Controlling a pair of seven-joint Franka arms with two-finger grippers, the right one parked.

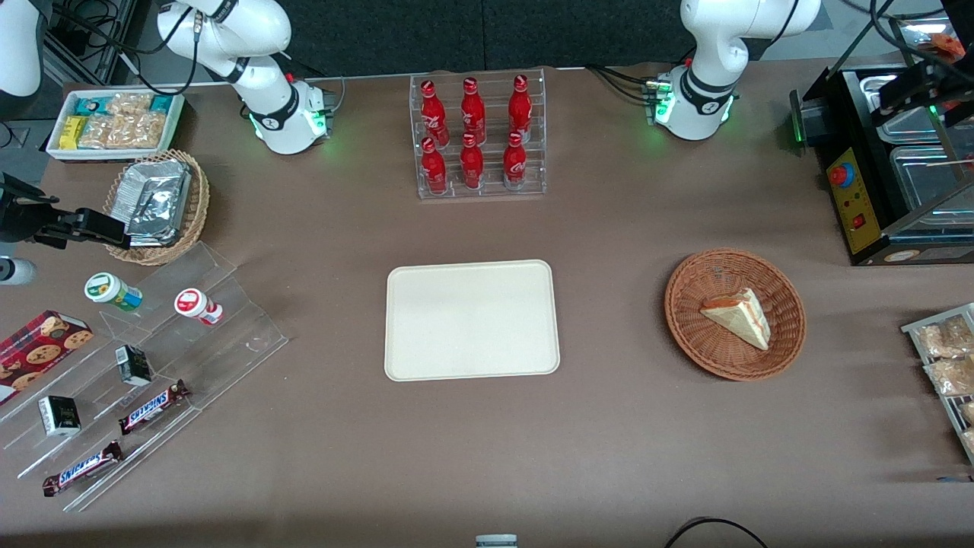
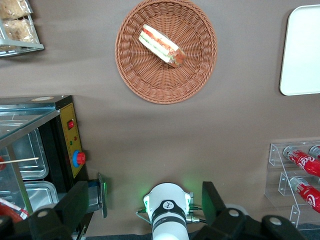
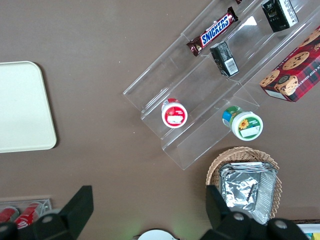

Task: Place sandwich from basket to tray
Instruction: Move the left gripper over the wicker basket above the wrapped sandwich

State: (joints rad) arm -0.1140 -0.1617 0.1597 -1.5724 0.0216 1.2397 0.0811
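Sandwich (image 1: 736,316) in basket (image 1: 689,323), tray (image 1: 472,320) beside — tool (image 2: 145,212) open above.

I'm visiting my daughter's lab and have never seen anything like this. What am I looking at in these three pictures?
Two white robot arms stand at a brown table. One picture looks down on everything from the front. The other two come from cameras on the arms' wrists.

Only one arm, the working arm, does anything. Its hand hangs high up near that arm's own base, with its fingers open and holding nothing.

On the table lies a cream tray with nothing on it. Beside it, toward the working arm's end, is a wicker basket with a sandwich in it. The sandwich is meant to go onto the tray.

The red bottles and snack bars are just surrounding goods.
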